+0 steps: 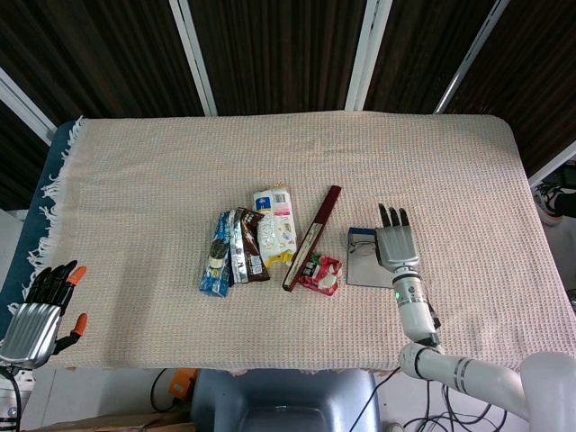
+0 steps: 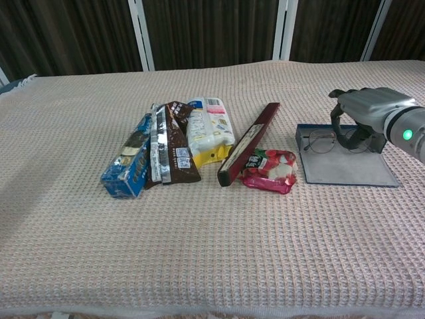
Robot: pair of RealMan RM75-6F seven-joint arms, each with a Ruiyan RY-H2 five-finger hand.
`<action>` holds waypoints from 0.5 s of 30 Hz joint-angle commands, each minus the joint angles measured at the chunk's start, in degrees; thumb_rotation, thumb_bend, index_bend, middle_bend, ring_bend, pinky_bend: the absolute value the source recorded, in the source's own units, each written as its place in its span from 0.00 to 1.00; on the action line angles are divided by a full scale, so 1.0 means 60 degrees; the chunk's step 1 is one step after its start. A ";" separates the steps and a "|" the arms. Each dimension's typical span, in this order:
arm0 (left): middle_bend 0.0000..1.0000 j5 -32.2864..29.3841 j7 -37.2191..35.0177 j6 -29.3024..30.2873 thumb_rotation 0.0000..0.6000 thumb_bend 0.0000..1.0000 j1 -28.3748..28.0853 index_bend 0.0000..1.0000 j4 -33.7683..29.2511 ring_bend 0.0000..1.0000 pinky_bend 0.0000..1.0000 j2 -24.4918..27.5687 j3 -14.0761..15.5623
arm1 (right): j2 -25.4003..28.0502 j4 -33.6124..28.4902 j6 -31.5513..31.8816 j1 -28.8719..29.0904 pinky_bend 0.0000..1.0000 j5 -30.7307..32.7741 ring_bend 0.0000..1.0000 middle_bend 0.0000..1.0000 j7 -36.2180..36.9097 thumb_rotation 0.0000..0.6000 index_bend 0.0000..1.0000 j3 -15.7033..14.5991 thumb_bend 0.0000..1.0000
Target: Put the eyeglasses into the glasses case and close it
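Note:
The glasses case (image 2: 345, 169) lies open on the right of the table, a flat grey panel with a blue back edge (image 1: 360, 235). The thin-rimmed eyeglasses (image 2: 323, 141) sit over its far part. My right hand (image 2: 364, 109) reaches over the case from the right. Its fingers curl down around the right side of the eyeglasses and hold them. In the head view the right hand (image 1: 396, 245) covers most of the glasses. My left hand (image 1: 40, 308) hangs off the table's near left corner, with its fingers apart and nothing in it.
Left of the case lie a red snack packet (image 2: 269, 170), a long dark red box (image 2: 249, 143), a white and yellow packet (image 2: 210, 129), a brown packet (image 2: 174, 149) and a blue box (image 2: 127, 166). The knitted cloth (image 2: 199, 252) covers the table.

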 commanded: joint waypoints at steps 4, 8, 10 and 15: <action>0.00 0.0014 0.0008 -0.0010 1.00 0.43 -0.0008 0.00 0.0007 0.00 0.03 -0.0007 0.0007 | -0.0122 0.0267 0.0008 0.0037 0.00 -0.0028 0.00 0.02 0.0025 1.00 0.69 -0.0023 0.70; 0.00 0.0018 0.0028 -0.0016 1.00 0.43 -0.0011 0.00 0.0003 0.00 0.03 -0.0012 0.0011 | -0.0197 0.0400 0.0048 0.0067 0.00 -0.0042 0.00 0.02 0.0013 1.00 0.66 0.0006 0.70; 0.00 0.0028 0.0036 -0.0030 1.00 0.43 -0.0017 0.00 0.0000 0.00 0.03 -0.0015 0.0019 | -0.0212 0.0452 0.0038 0.0080 0.00 -0.0056 0.00 0.02 0.0043 1.00 0.61 0.0030 0.70; 0.00 0.0043 0.0059 -0.0039 1.00 0.43 -0.0022 0.00 -0.0001 0.00 0.03 -0.0022 0.0030 | -0.0230 0.0523 0.0053 0.0067 0.00 -0.0156 0.00 0.02 0.0161 1.00 0.48 0.0044 0.69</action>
